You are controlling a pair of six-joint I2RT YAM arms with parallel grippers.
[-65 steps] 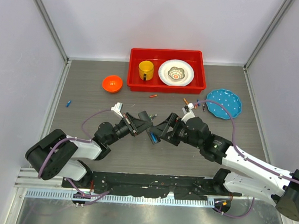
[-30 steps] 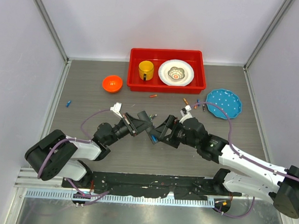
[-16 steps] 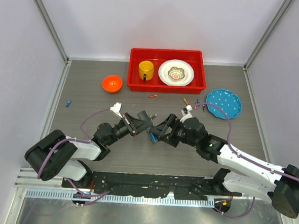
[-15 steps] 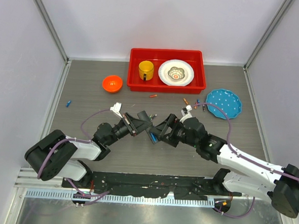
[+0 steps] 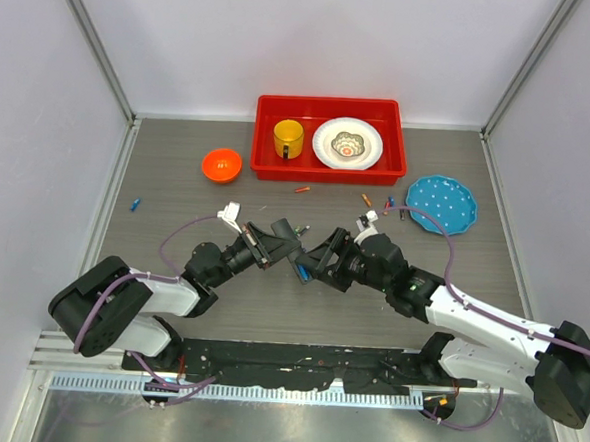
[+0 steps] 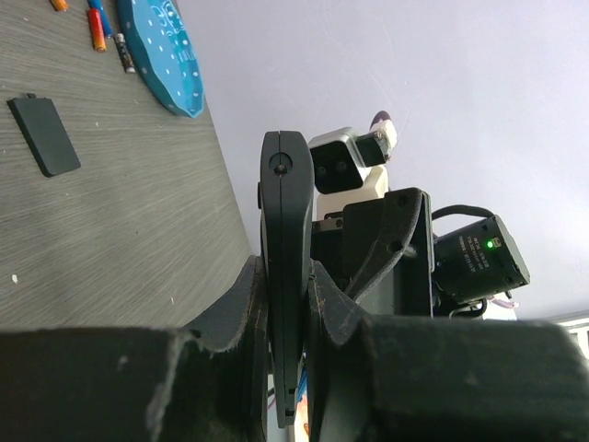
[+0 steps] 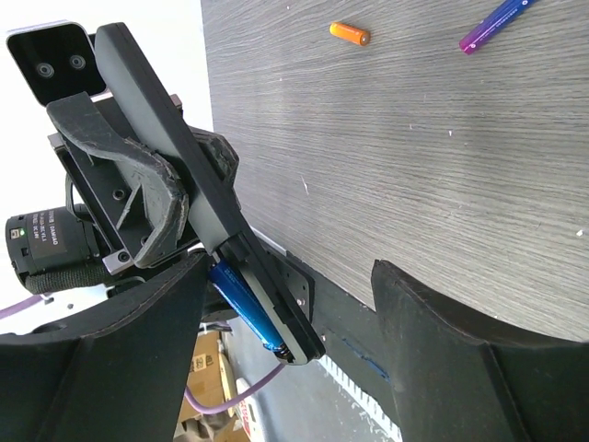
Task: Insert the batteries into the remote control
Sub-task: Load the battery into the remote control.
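My left gripper (image 5: 282, 244) is shut on the black remote control (image 5: 295, 258) and holds it above the table. In the left wrist view the remote (image 6: 283, 239) stands edge-on between the fingers. My right gripper (image 7: 293, 276) is open, its jaws wide apart around the remote's lower end (image 7: 276, 304). A blue battery (image 7: 241, 304) lies in the remote's open compartment, close to the right gripper's left finger. Loose batteries lie on the table: an orange one (image 7: 350, 34), a purple one (image 7: 497, 18), a blue one (image 5: 135, 205) at far left, and several by the blue plate (image 5: 386, 203).
A red tray (image 5: 268, 169) at the back holds a yellow mug (image 5: 288, 137) and a white plate (image 5: 348, 143). An orange bowl (image 5: 221, 164) sits left of it, a blue plate (image 5: 442, 203) at right. A flat black battery cover (image 6: 44, 135) lies on the table.
My right gripper has moved down a little, closer in around the remote's end. The left arm and the remote have not moved.
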